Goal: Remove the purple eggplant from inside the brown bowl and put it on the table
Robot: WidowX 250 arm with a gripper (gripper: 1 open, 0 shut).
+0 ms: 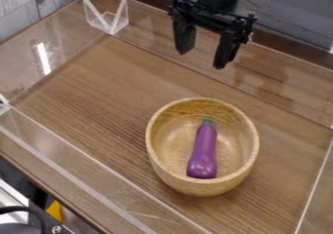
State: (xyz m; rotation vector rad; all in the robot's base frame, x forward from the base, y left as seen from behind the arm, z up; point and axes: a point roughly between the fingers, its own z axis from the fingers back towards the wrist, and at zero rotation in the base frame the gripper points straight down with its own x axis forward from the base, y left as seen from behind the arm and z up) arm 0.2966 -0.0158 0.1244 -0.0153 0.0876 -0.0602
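The purple eggplant [204, 151] lies lengthwise inside the brown bowl [168, 159], green stem cap pointing to the far side. The bowl stands on the wood-grain table [92, 92] at the near right. My gripper [205, 46] hangs above the table's far side, well behind the bowl and apart from it. Its two black fingers point down, spread wide, with nothing between them.
Clear acrylic walls [53, 43] run around the table's edges, with a folded clear piece [107, 16] at the far left corner. The near wall [78, 184] runs to the left of the bowl.
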